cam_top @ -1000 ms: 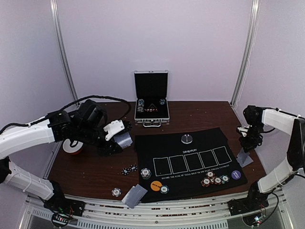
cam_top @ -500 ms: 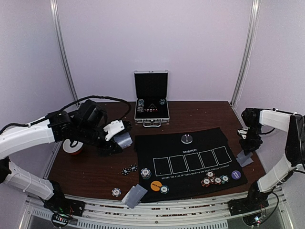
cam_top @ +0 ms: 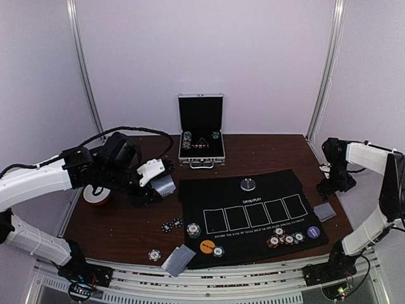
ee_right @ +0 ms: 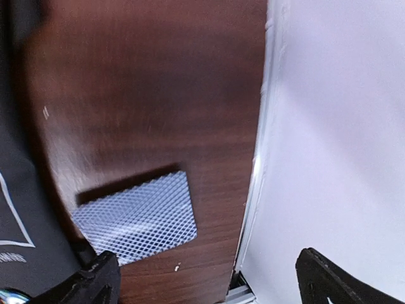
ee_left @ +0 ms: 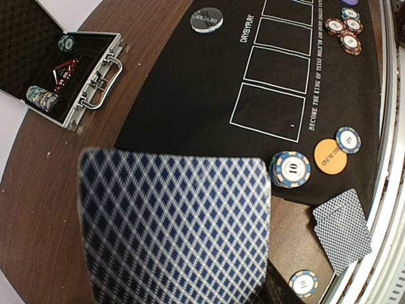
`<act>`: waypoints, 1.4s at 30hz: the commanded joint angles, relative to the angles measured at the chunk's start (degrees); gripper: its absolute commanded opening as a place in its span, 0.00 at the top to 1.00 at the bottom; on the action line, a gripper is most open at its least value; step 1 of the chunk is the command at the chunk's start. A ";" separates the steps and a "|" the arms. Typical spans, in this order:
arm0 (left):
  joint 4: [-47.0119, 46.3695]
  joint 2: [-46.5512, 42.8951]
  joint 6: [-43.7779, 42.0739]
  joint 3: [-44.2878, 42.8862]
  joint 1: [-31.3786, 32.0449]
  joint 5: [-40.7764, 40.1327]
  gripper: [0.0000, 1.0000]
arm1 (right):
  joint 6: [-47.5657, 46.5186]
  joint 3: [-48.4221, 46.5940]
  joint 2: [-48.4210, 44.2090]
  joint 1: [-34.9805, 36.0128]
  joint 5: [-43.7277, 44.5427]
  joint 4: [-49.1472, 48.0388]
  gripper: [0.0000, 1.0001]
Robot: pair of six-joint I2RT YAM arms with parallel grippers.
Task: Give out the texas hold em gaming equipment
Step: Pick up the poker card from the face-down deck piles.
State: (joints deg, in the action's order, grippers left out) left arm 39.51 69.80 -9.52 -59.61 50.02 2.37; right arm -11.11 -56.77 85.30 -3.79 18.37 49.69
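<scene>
Step in hand, as we read it: dealing cards out to the seats. R jaws stand wide w/ nothing between them, hovering just above the small pile of cards. It lies flat on the table by its right edge, just off the mat's right side, so that hand looks dealt. L jaws are part-closed on the deck, near the table's left-rear area, just off the mat's rear-left corner. Another pile sits at the front edge, left of centre.

Next, we reckon: R arm lifts clear and swings over to the deck for more cards. That needs a clean pinch on a few cards w/o fanning the rest.

Pose: R arm reaches out to the right edge, wrist bent down. L arm is folded across the table's left side, wrist turned toward the mat.
</scene>
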 commanded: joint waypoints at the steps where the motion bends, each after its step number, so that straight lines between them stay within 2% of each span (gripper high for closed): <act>1: -2.59 -1.20 -0.72 0.22 0.03 0.28 0.56 | 3.99 -7.15 -5.03 3.85 -1.00 0.04 0.00; 4: -2.59 -0.91 -0.89 -0.29 0.07 0.01 0.56 | 6.20 -10.76 -10.05 14.16 -6.82 -3.27 0.00; 6: -2.47 -0.78 -0.98 -0.61 0.11 0.26 0.56 | 9.06 -11.96 -13.21 22.22 -15.96 -9.22 0.00; 8: -2.35 -0.64 -1.03 -0.97 0.03 0.68 0.56 | 15.44 -9.90 -15.77 28.38 -28.63 -21.80 0.00; 10: -2.20 -0.41 -1.03 -1.39 0.08 1.15 0.56 | 24.06 -4.82 -16.80 34.07 -39.76 -38.91 0.01; 12: -1.95 -0.15 -0.86 -1.94 0.08 1.22 0.56 | 31.97 -0.47 -15.02 39.80 -45.04 -57.15 0.01; 14: -1.72 0.00 -0.75 -2.27 0.08 1.52 0.56 | 37.26 0.86 -10.78 44.85 -47.62 -70.72 0.02; 16: -1.71 0.03 -0.56 -2.45 0.08 1.78 0.56 | 38.76 -1.55 -5.28 49.14 -48.60 -76.47 0.04; 20: -1.71 -0.14 -0.46 -2.48 0.08 2.10 0.56 | 37.82 -9.76 4.86 54.87 -50.91 -77.14 0.06; 23: -1.71 -0.27 -0.12 -2.44 0.08 2.19 0.57 | 39.12 -12.42 10.45 55.89 -52.14 -77.02 0.08; 27: -1.90 -0.60 0.00 -2.51 0.10 2.37 0.57 | 40.12 -13.11 14.06 56.66 -53.30 -78.94 0.10; 32: -1.96 -0.41 -0.04 -2.61 0.08 2.33 0.57 | 38.88 -15.39 17.32 57.45 -52.58 -76.92 0.13; 42: -2.06 -0.37 0.06 -2.61 0.08 2.55 0.57 | 37.15 -18.65 20.32 57.98 -53.87 -73.00 0.40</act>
State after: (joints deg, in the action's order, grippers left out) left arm 39.55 69.80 -9.52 -60.42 50.04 3.95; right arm 26.92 -73.91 105.03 53.76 -34.15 -24.40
